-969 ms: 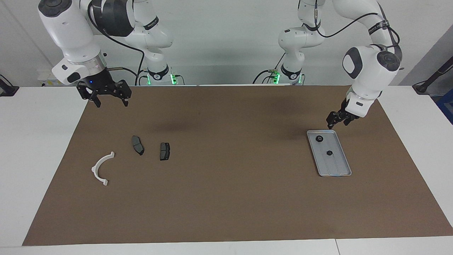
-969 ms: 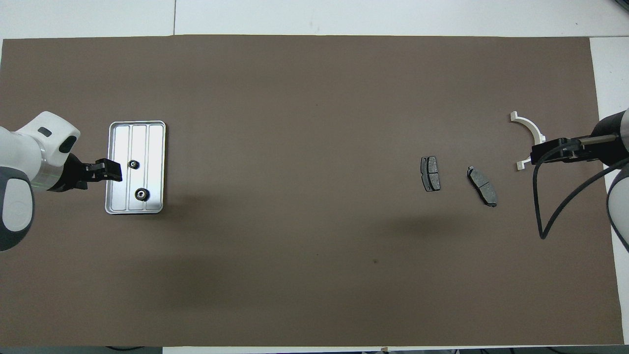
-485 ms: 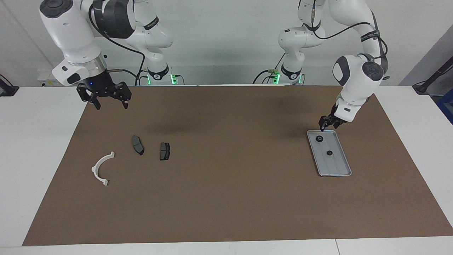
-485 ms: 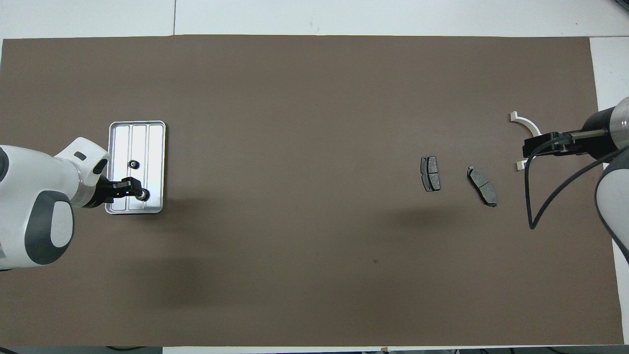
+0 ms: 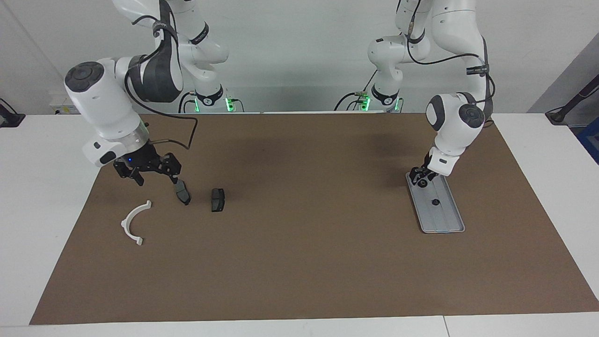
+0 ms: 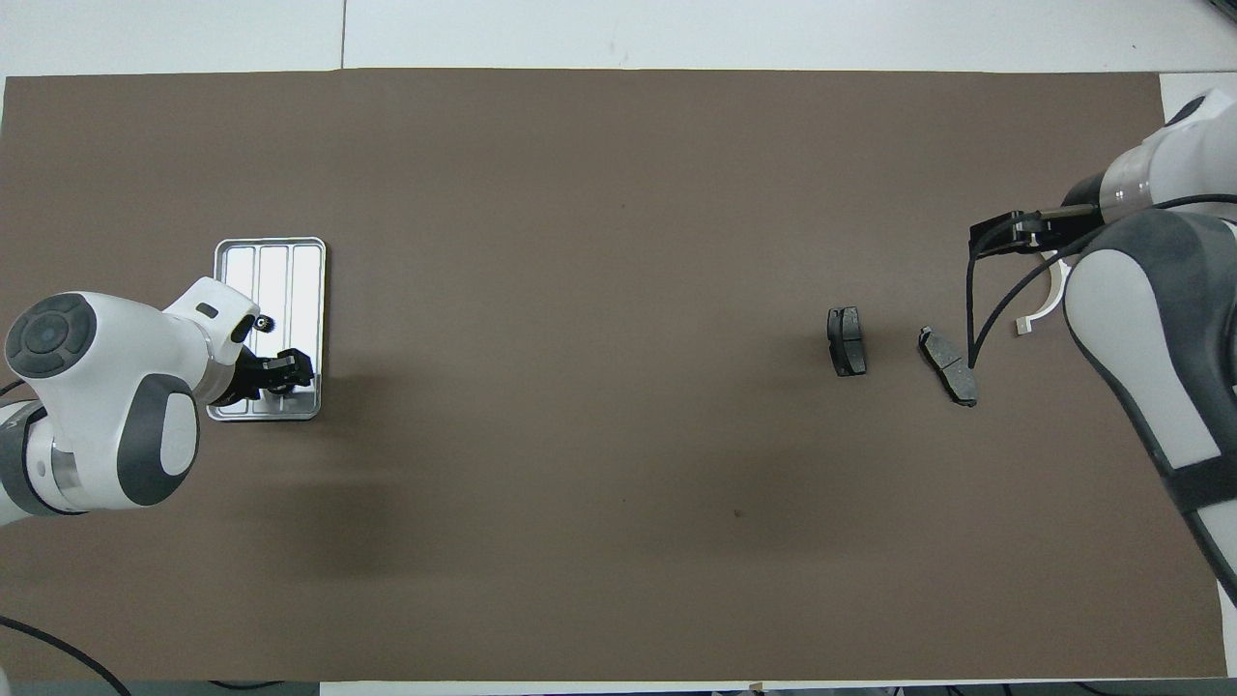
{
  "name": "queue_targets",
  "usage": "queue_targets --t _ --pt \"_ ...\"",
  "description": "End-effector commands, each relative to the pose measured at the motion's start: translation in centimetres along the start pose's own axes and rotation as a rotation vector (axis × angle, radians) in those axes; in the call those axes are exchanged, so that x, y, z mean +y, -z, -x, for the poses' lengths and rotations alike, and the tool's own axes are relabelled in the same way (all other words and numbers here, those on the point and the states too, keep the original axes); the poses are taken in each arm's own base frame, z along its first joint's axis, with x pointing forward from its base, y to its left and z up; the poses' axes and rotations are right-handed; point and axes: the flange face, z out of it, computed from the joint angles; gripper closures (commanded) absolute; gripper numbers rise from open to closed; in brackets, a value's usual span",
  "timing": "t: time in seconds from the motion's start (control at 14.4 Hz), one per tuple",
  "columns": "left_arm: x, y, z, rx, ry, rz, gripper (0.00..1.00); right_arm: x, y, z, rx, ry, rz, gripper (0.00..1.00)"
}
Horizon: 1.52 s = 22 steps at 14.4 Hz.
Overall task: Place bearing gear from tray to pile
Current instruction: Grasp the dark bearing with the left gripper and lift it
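A: Both arms have come down since a second ago. Left hand (image 5: 422, 178) has dropped from above the rim of the tray (image 5: 447, 222) onto the tray's robot-side end, right at the nearer bearing gear (image 5: 422, 182).

B: Holding it?

A: Fingers sit either side of the gear, partly closed. Cannot tell if they grip it; the gear is still on the tray floor. Second gear (image 5: 435, 202) lies mid-tray, untouched.

B: And the other arm?

A: Right hand (image 5: 154, 175) has lowered but is still well above the pile, fingers spread wide, nothing in them. The fingertips are well above the nearer dark pad (image 5: 183, 193), not touching it. Second pad (image 5: 217, 199) is beside that one, toward the middle of the bench; the white bracket (image 5: 133, 223) lies farther from the robots, toward the right arm's end.

B: How will the gear handle?

A: My guess: small, rigid, metal, dense for its size. No risk of crushing. Teeth should give the fingertips some bite, but the round shape can roll or pop out under an off-centre pinch. Take it across the outer diameter, fingers square to it and low, nearly on the tray floor.

B: Risks?

A: Tray looks light and slick; a sideways nudge could slide it on the brown mat (image 5: 304, 243).
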Motion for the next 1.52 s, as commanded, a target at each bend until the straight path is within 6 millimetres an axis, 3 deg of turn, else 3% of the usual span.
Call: queue_targets --t 0.0,0.21,0.97,1.04,1.11,1.25,1.32,1.45 --pt "0.0 -0.1 0.0 0.018 0.003 -0.01 0.32 -1.3 -1.7 -2.0 0.023 0.035 -0.007 0.0" --pt "-0.4 -0.4 -0.2 0.014 0.009 -0.011 0.33 -1.0 -2.5 -1.9 0.012 0.051 -0.008 0.0" --pt "-0.6 -1.0 -0.4 0.02 0.013 -0.008 0.39 -0.3 -2.1 -2.3 0.043 0.065 -0.005 0.0" --pt "-0.6 -1.1 -0.4 0.018 0.017 -0.008 0.5 -0.2 -2.1 -2.3 0.044 0.069 -0.006 0.0" --pt "-0.6 -1.1 -0.3 0.012 0.017 -0.01 0.71 -0.2 -2.0 -2.3 0.048 0.073 -0.007 0.0" --pt "-0.6 -1.1 -0.3 -0.003 0.018 -0.013 0.97 -0.2 -1.6 -2.5 0.062 0.073 -0.006 0.0" --pt "-0.6 -0.9 -0.3 -0.016 0.021 -0.017 1.0 -0.2 -1.5 -2.6 0.064 0.074 -0.005 0.0" --pt "0.3 1.6 -1.7 -0.026 0.041 -0.019 1.0 -0.3 -1.5 -2.6 0.067 0.074 -0.004 0.0"
